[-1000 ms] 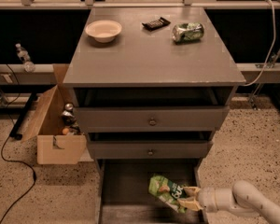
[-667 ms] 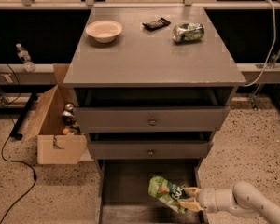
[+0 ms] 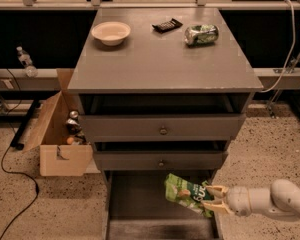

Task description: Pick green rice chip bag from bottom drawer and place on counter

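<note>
Camera view: one end effector (image 3: 209, 198) around one bag (image 3: 185, 191) above drawer (image 3: 137, 200)

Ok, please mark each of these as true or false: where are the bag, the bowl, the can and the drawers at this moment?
1. The gripper is shut on the green rice chip bag, above the right side of the bottom drawer. True.
2. The bowl sits inside the bottom drawer. False: it stands on the counter, at its far left.
3. A crushed green can lies on its side on the counter. True.
4. All three drawers are pushed fully in. False: the bottom drawer is pulled out.
5. The green rice chip bag is already on the counter. False: it is low down at the drawer, in the gripper.
</note>
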Controlling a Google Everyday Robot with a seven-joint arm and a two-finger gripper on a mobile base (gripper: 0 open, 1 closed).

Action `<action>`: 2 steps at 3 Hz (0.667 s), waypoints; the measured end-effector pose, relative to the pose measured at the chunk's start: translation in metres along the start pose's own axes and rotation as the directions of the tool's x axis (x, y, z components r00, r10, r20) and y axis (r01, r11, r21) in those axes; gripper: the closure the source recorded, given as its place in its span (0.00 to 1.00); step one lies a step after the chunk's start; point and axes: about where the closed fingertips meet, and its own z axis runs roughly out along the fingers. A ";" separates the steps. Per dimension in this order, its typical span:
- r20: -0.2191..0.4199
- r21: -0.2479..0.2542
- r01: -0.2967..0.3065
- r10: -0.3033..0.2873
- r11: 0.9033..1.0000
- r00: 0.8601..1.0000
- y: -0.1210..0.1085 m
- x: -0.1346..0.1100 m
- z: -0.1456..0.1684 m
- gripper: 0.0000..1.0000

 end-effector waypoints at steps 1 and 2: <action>0.043 -0.051 0.129 -0.127 0.990 0.991 0.011 -0.069 -0.034 1.00; 0.094 -0.069 0.260 -0.254 0.963 0.963 0.019 -0.139 -0.073 1.00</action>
